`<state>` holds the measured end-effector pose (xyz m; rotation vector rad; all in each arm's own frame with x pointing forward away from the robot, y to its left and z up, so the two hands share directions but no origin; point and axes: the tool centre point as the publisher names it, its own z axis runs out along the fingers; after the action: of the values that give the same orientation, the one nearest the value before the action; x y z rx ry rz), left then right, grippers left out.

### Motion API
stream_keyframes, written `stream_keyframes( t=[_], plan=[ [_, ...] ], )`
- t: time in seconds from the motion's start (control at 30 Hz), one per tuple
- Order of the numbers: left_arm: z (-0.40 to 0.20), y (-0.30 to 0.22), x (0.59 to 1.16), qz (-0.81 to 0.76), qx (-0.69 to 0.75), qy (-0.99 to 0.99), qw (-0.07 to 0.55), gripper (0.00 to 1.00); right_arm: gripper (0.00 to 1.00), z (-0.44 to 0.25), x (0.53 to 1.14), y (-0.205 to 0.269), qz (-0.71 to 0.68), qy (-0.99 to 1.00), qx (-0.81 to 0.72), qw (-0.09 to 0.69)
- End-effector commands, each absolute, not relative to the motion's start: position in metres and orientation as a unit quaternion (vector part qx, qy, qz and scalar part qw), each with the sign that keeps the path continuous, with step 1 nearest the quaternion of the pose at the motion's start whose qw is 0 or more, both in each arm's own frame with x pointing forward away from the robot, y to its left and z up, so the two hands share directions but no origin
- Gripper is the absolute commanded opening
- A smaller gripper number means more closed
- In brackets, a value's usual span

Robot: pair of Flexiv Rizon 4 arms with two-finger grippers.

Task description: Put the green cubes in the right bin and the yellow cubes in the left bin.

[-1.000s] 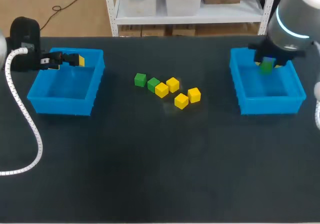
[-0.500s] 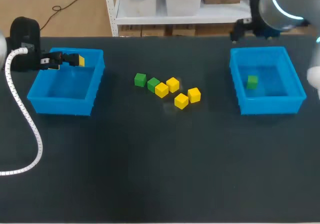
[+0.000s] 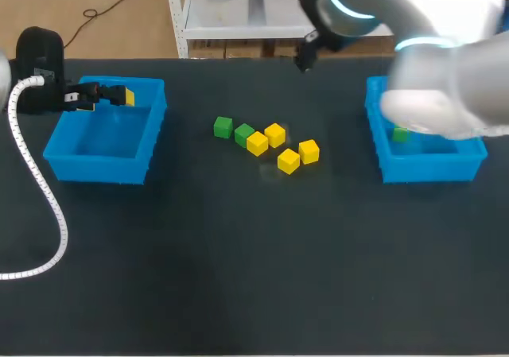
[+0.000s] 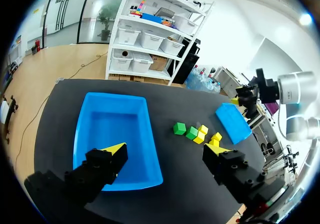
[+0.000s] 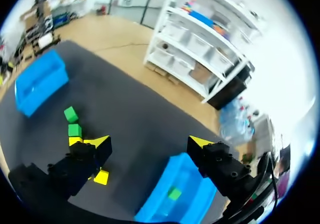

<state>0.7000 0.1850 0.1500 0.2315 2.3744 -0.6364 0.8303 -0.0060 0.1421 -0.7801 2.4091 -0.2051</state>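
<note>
The left pincer (image 4: 165, 151) is held spread wide and empty at the far rim of the blue plastic left bin (image 3: 95, 172). The right pincer (image 5: 149, 142) is likewise parted, nothing gripped, high over the black bench (image 3: 238, 261). One small green cube (image 5: 174, 193) is seen inside the blue plastic right bin (image 3: 429, 170). Two green cubes (image 3: 223, 126) and four yellow cubes (image 3: 288, 161) are clustered mid-bench, well apart from both bins, with open surface all round.

A lab: robot arm (image 3: 445, 95) over black worktable (image 3: 238, 254)
</note>
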Motion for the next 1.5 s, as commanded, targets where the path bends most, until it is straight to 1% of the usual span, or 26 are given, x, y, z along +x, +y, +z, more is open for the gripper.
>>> stream_keyframes(
  t=[0.03, 0.27, 0.57, 0.63, 0.7, 1.1, 1.17, 1.27, 1.37, 1.5],
  plan=[
    [0.150, 0.185, 0.700, -0.243, 0.088, 0.908, 0.330, 1.00, 1.00, 0.135, 0.856, 0.024, -0.089, 0.918, -0.307, 0.235],
    [0.150, 0.185, 0.700, -0.243, 0.088, 0.908, 0.330, 1.00, 1.00, 0.126, 0.836, 0.054, -0.047, 0.916, -0.341, 0.205],
    [0.150, 0.185, 0.700, -0.243, 0.088, 0.908, 0.330, 1.00, 1.00, 0.101, 0.815, 0.068, -0.042, 0.909, -0.370, 0.188],
    [0.150, 0.185, 0.700, -0.243, 0.088, 0.908, 0.330, 1.00, 1.00, 0.103, 0.815, 0.067, -0.026, 0.907, -0.359, 0.221],
    [0.150, 0.185, 0.700, -0.243, 0.088, 0.908, 0.330, 1.00, 1.00, 0.113, 0.816, 0.061, -0.024, 0.914, -0.333, 0.231],
    [0.150, 0.185, 0.700, -0.243, 0.088, 0.908, 0.330, 1.00, 1.00, 0.113, 0.816, 0.061, -0.024, 0.914, -0.333, 0.231],
    [0.150, 0.185, 0.700, -0.243, 0.088, 0.908, 0.330, 1.00, 1.00, 0.117, 0.809, 0.040, -0.032, 0.920, -0.316, 0.231],
    [0.150, 0.185, 0.700, -0.243, 0.088, 0.908, 0.330, 1.00, 1.00, 0.114, 0.806, 0.029, -0.032, 0.923, -0.310, 0.225],
    [0.150, 0.185, 0.700, -0.243, 0.088, 0.908, 0.330, 1.00, 1.00, 0.106, 0.806, 0.032, -0.036, 0.923, -0.315, 0.216],
    [0.150, 0.185, 0.700, -0.243, 0.088, 0.908, 0.330, 1.00, 1.00, 0.097, 0.805, 0.049, -0.029, 0.919, -0.337, 0.203]
  ],
)
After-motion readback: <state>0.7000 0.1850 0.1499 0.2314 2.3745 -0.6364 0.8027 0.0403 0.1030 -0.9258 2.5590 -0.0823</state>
